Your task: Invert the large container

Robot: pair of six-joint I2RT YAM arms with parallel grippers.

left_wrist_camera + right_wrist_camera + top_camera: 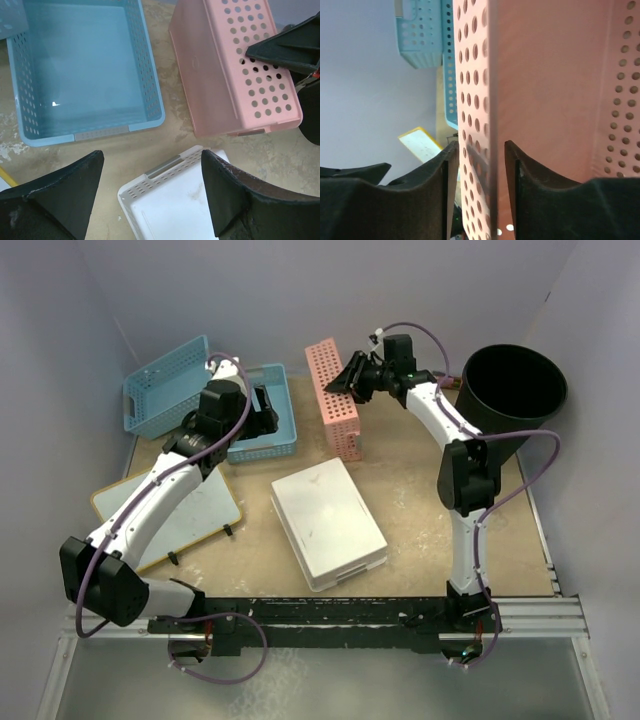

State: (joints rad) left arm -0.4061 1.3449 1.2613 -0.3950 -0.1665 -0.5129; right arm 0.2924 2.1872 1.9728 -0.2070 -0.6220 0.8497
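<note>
Near the far edge of the counter [415, 495], the right hand [481, 185] clamps only the thin wall of the pink basket [336, 410], which could slip free.

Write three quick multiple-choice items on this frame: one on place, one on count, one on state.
1. The right hand's fingers sit either side of:
A) the pink basket's wall
B) a blue basket's rim
C) nothing, they hang free

2. How many blue baskets are on the table?
A) one
B) two
C) three

3. The left hand is:
A) shut on a blue basket
B) open, holding nothing
C) shut on the pink basket

Answers: 1 A, the right wrist view shows the pink perforated wall between the fingers. 2 B, the top view shows two at far left. 3 B, the left wrist view shows the fingers spread wide above the table.
</note>
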